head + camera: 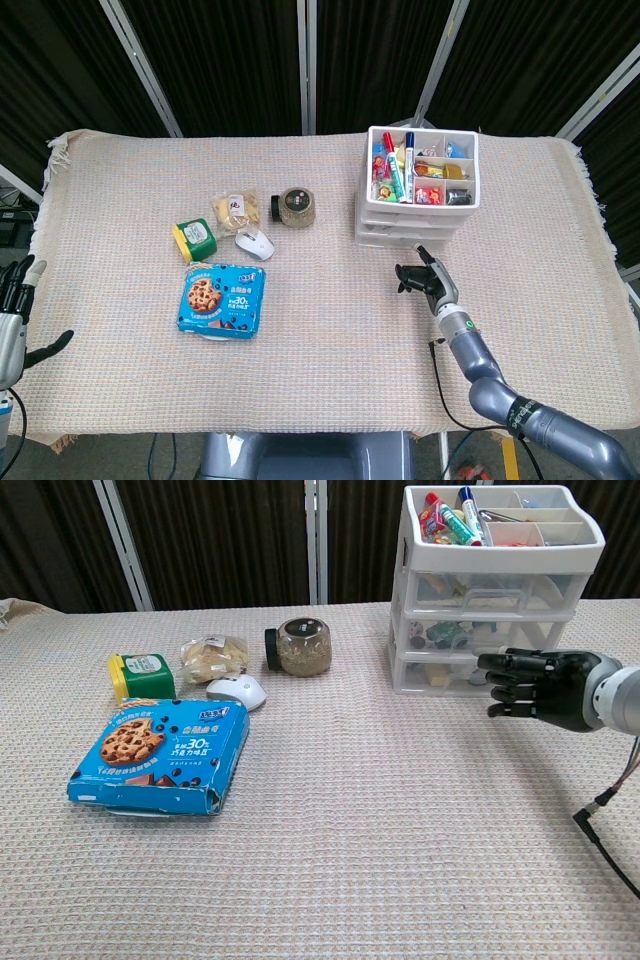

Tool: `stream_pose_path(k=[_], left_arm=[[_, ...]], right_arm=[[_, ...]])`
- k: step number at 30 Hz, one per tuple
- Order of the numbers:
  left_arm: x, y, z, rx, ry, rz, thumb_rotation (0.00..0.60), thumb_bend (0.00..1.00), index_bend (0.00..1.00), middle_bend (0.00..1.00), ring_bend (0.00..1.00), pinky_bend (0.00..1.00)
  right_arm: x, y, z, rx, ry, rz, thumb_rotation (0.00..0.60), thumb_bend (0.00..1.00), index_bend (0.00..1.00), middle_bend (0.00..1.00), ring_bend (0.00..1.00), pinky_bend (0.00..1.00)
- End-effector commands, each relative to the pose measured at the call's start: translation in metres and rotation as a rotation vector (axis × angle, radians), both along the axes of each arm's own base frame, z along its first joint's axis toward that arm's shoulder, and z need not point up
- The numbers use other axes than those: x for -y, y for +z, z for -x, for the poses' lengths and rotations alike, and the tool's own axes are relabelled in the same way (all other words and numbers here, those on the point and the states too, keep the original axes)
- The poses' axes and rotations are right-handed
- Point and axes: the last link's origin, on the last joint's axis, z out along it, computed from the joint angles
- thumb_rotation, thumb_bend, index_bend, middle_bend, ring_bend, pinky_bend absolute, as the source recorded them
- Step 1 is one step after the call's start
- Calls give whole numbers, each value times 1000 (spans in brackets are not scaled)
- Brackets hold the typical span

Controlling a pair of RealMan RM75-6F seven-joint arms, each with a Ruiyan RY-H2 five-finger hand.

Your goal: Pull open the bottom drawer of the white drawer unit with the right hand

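Note:
The white drawer unit [415, 205] [490, 590] stands at the back right, its three drawers closed and its top tray full of pens and small items. The bottom drawer [450, 673] shows its front low on the unit. My right hand [420, 278] [530, 683] hovers just in front of that drawer, one finger pointing toward it and the others bent to the left, holding nothing; whether the fingertips touch the drawer front I cannot tell. My left hand [12, 320] rests off the table's left edge with fingers spread and nothing in it.
A blue cookie box [224, 299] [160, 755], a white mouse [254, 243], a green tin [194, 236], a snack bag [237, 210] and a jar on its side [296, 206] lie left of centre. A black cable [610, 830] trails from my right arm.

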Motion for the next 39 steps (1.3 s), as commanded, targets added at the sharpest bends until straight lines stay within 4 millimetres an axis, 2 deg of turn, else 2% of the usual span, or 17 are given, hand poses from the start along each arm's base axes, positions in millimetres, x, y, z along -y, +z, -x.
stream_pose_path(k=[1,14,30,39], left_arm=[[0,1,1,3,2,-2,600,90,0,0,0,0],[-3,4,4,11,8,-6,600,90,0,0,0,0],[-7,3,5,16,16,18,600,90,0,0,0,0],[-7,2,5,14,18,27,600,90,0,0,0,0]], right_arm=[[4,-2,-2,11,-5,4,600,403,190,870,816,639],[17,-6,-7,23,-8,26,600,403,222,870,816,638],[34,-20,-13,114,-66,-23,600,403,246,870,816,635],[35,-23,-16,141,-49,-54,600,405,359,868,815,633]])
